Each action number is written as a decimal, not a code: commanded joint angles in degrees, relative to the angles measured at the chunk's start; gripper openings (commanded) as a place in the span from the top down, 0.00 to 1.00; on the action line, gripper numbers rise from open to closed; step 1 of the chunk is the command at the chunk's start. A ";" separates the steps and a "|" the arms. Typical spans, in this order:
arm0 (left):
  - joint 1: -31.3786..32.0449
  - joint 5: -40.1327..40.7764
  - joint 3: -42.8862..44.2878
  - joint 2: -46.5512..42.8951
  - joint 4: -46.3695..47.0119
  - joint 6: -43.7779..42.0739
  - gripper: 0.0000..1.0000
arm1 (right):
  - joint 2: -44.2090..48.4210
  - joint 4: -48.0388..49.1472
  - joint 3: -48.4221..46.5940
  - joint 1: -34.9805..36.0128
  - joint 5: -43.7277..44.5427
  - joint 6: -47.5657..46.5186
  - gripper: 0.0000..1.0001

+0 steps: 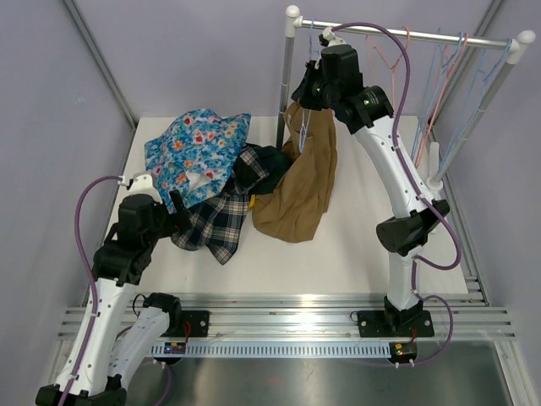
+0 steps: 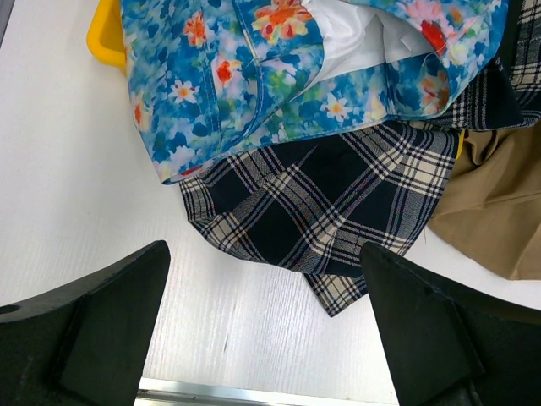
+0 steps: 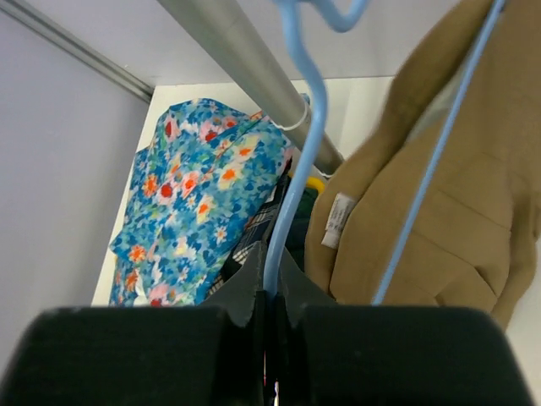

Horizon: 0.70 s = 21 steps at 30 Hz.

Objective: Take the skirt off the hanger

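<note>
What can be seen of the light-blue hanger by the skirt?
The hanger is thin light-blue wire, with its hook curling at the top of the right wrist view, near the metal rail. One strand runs down in front of the rail into the right hand, whose fingers are shut on it. A second strand slants across the front of the tan skirt. Its lower part is hidden.

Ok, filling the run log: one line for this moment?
right claw: shut on hanger | skirt: hanging on hanger | left claw: open
</note>
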<state>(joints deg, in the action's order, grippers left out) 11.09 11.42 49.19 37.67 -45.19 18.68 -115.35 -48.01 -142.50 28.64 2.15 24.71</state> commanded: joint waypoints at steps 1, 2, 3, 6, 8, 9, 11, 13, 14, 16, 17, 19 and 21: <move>0.16 -0.70 -0.32 -0.14 2.83 0.13 0.01 | 2.66 3.01 -1.74 0.45 3.29 -1.06 1.00; 0.16 -0.78 -0.41 -0.14 2.83 0.13 0.01 | 3.28 3.27 -1.38 0.45 3.91 -1.94 1.00; 0.16 -0.96 -0.32 -0.14 2.83 0.04 0.01 | 3.99 3.27 -0.77 0.45 4.26 -2.29 1.00; 0.16 -1.75 0.20 -0.40 3.09 -0.31 0.01 | 6.62 2.48 -1.38 0.36 5.67 -4.58 1.00; 0.16 -4.02 1.08 -1.10 4.74 -1.18 0.01 | 8.38 1.26 -3.56 0.36 6.63 -6.33 1.00; 0.24 -5.34 1.43 -1.11 5.80 -1.62 0.01 | 8.82 0.90 -4.53 0.36 6.98 -6.78 1.00; 1.21 -8.50 3.70 -0.67 8.44 -1.80 0.01 | 10.49 -0.07 -6.99 0.27 7.69 -7.92 1.00; 5.14 -10.54 7.30 2.30 11.87 -1.10 0.01 | 12.59 0.11 -7.18 0.27 8.04 -8.45 1.00; 7.43 -9.67 11.15 3.80 14.31 -1.10 0.01 | 13.39 0.02 -6.83 0.19 8.04 -8.36 1.00; 13.05 -7.56 15.57 7.66 17.22 -2.23 0.01 | 15.24 -0.33 -6.22 0.10 7.61 -7.66 1.00; 19.52 -5.73 17.59 12.47 20.02 -4.68 0.01 | 15.76 -0.51 -5.26 0.10 7.25 -7.40 1.00; 27.97 -6.23 23.04 17.15 23.81 -8.72 0.01 | 17.43 -0.77 -4.02 0.10 6.12 -5.82 1.00; 31.69 -11.05 26.03 24.53 30.31 -9.88 0.01 | 19.36 -0.60 -1.13 0.18 4.80 -4.85 1.00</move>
<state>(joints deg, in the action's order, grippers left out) 37.32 5.17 71.24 55.16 -27.75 13.74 -101.45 -55.70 -144.14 28.75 6.81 19.92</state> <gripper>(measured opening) 0.987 0.037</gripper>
